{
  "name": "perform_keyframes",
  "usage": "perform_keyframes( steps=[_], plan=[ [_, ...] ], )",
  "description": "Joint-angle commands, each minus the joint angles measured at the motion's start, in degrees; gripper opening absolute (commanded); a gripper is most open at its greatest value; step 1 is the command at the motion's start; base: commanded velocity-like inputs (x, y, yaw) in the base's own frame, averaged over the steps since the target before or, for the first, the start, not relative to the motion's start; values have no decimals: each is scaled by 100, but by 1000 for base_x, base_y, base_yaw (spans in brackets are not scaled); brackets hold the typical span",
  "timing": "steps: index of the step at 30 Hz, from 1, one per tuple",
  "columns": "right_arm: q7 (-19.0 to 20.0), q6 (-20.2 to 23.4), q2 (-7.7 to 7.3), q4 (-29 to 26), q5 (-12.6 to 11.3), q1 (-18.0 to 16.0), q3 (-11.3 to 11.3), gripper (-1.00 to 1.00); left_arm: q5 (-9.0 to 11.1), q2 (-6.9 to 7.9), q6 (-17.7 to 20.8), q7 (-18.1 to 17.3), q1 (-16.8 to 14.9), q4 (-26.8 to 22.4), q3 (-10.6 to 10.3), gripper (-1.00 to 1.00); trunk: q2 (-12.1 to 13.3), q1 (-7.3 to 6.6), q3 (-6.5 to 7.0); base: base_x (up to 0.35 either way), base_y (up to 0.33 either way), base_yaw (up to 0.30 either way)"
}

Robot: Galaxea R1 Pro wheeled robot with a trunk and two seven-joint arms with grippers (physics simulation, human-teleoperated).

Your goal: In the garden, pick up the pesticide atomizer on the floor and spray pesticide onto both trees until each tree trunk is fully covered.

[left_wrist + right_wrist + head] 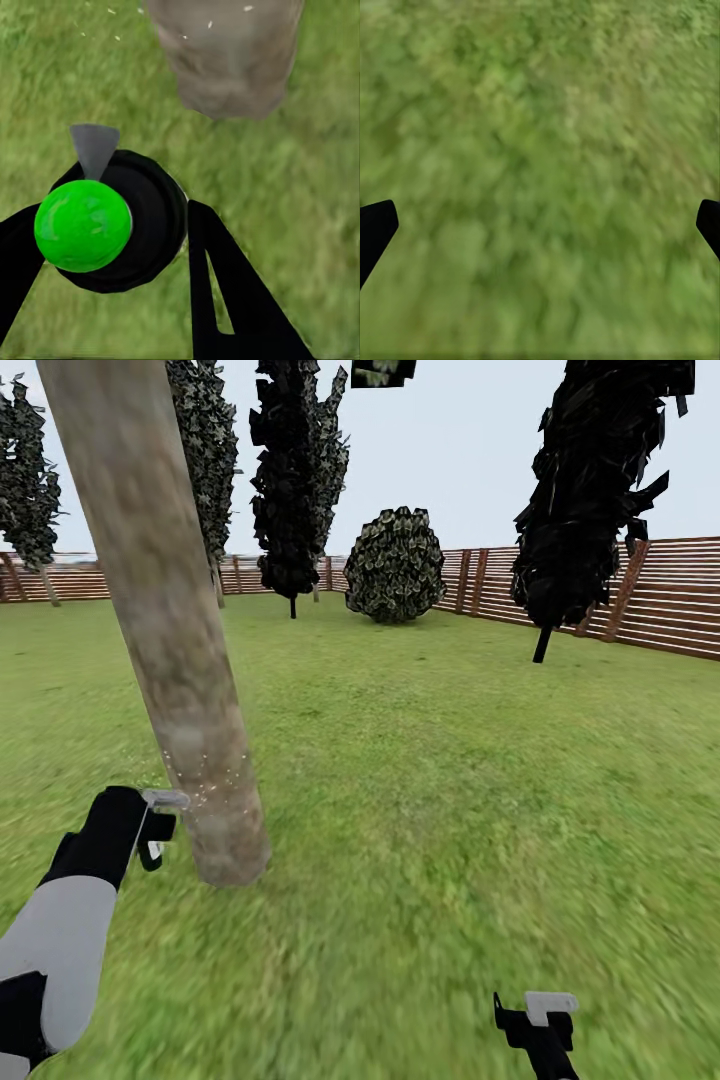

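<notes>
mid-spray: left gripper point(112, 247) clenched on atomizer point(82, 225), misting trunk point(160, 630) base; next, probably sweep upward. right gripper point(540, 225) spread, idle.

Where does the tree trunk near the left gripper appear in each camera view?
Head view: the tree trunk leans across the left side, its base beside the left gripper.
Left wrist view: its base stands beyond the green-topped atomizer.
Right wrist view: grass, no trunk.
Shared landmark: the grass.
</notes>
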Motion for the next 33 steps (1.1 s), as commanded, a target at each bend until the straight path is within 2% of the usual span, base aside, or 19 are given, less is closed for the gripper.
perform_keyframes(
  steps=[1, 2, 6, 8, 9, 13, 19, 33],
  plan=[
    [-24, -16, 1, 7, 61, -4, -38, 100, 16, 130, 27, -66, 11, -20, 11, -100, -2, -1, -6, 0, 0, 0],
    [-24, -16, 1, 7, 61, -4, -38, 100, 9, 221, 33, -66, 55, -30, -5, -100, -2, -1, -6, 0, 0, 0],
    [-24, -16, 6, 6, 59, -4, -38, 100, 22, 234, 34, -67, 94, -34, -1, -100, -2, -1, -6, 0, 0, 0],
    [-24, -16, 9, 4, 58, -4, -38, 100, 21, 128, 33, -64, 95, -34, -21, -100, -2, -1, -6, 135, -116, 100],
    [-24, -16, 14, 3, 57, -4, -38, 100, 15, 20, 33, -63, 92, -35, -29, -100, -2, -1, -6, 200, -173, 225],
    [-24, -16, 13, 0, 58, -4, -38, 100, 16, -119, 33, -61, 98, -27, -35, -100, -2, -1, -6, 201, -197, 153],
    [-24, -16, 10, 0, 56, -4, -38, 100, 16, -135, 24, -54, 106, -26, -26, -100, -2, -1, -6, 148, -232, 10],
    [-24, -16, 9, 7, 61, -4, -38, 100, -4, -123, 24, -45, 99, -26, -34, -100, -2, -1, -6, 5, -273, 0]
  ],
)
